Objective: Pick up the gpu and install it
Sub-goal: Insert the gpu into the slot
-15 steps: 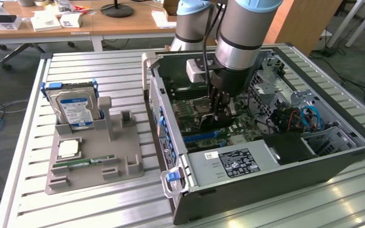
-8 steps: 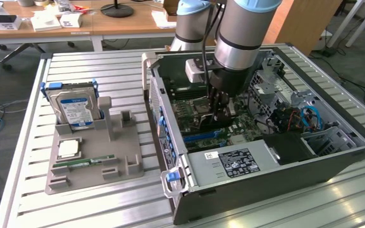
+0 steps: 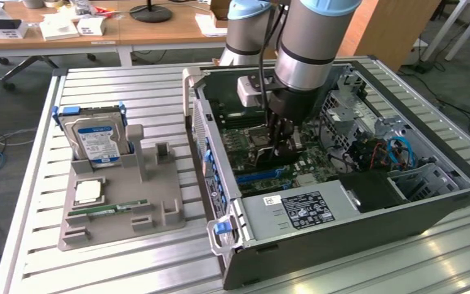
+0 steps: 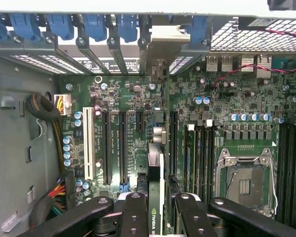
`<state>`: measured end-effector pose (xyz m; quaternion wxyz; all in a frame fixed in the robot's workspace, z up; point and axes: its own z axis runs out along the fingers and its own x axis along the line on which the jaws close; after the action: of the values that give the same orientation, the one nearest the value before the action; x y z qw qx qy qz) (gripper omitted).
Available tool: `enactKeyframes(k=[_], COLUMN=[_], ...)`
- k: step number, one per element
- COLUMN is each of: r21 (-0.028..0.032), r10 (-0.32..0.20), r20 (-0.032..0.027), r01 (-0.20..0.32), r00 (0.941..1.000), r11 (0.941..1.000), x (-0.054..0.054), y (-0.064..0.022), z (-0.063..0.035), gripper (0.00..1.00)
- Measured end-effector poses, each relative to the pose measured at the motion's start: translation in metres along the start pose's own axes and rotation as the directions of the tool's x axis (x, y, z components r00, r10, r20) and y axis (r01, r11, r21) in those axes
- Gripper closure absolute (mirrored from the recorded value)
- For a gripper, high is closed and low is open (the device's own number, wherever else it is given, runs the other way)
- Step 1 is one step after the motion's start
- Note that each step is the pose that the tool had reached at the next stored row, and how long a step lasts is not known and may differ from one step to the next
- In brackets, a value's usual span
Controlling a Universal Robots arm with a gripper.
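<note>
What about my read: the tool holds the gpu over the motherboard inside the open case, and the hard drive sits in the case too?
One error. The exterior view shows the hard drive outside the case, standing in the grey holder on the table at that view's left. The tool does hold the gpu over the motherboard inside the case.

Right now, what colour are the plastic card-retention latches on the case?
Blue plastic latches; clearest in wrist view.
</note>
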<state>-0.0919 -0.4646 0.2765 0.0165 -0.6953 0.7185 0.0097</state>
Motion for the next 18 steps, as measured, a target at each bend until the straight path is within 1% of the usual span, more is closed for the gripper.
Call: enactKeyframes(k=[14,18], r21=[0.0000,0.0001], r10=[0.000,0.000], r20=[0.0001,-0.0014], r01=[0.000,0.000], r00=[1.0000,1.0000], r11=[1.0000,1.0000], x=[-0.0001,-0.0002], y=[0.0019,0.0025], z=[0.0012,0.0012], gripper=[0.74,0.74])
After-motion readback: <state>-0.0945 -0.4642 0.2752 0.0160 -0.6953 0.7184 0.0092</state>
